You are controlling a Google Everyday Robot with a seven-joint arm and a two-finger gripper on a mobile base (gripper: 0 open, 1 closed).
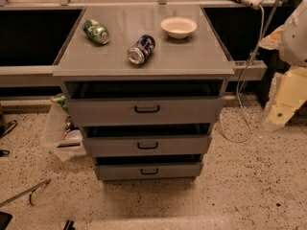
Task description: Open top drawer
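Observation:
The grey cabinet [144, 56] stands in the middle of the camera view with three drawers. The top drawer [105, 111] has the tallest and widest front, with a small dark loop handle [147, 109] at its centre. Its front stands a little forward of the cabinet top, with a dark gap above it. My gripper [283, 102] shows as white and pale yellow parts at the right edge, well to the right of the drawer and apart from it, at about the height of the top drawer.
On the cabinet top lie a green can [96, 31] and a blue can [141, 49], with a white bowl [179, 27] behind. Two shorter drawers [110, 146] sit below. A clear plastic box [60, 133] stands left of the cabinet. A cable [242, 123] hangs at the right.

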